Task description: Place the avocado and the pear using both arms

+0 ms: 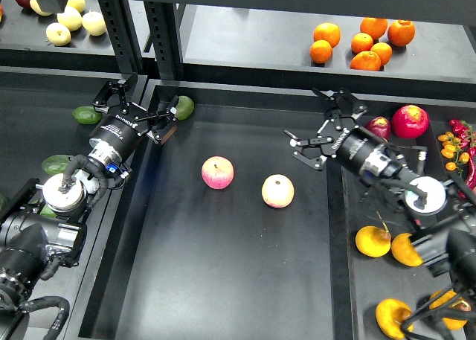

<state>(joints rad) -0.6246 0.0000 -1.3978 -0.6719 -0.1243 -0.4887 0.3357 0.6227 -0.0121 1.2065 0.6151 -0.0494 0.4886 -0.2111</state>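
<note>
Left tool [165, 117] is open beside a green avocado [184, 106] at the tray's [223, 280] upper left corner. Right tool [312, 143] is spread, holding nothing, above the tray's right side. Two apples [217, 172] lie between them.

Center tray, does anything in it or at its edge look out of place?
Two apples lie in the tray, apart from each other. The odd item is the green avocado at the left hand: it sits inside the tray at the top left corner.

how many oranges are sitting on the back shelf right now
7, clustered on the right part of the back shelf: one at far left, one below it, one top middle, one far right, one front. Two more sit between them.
</note>
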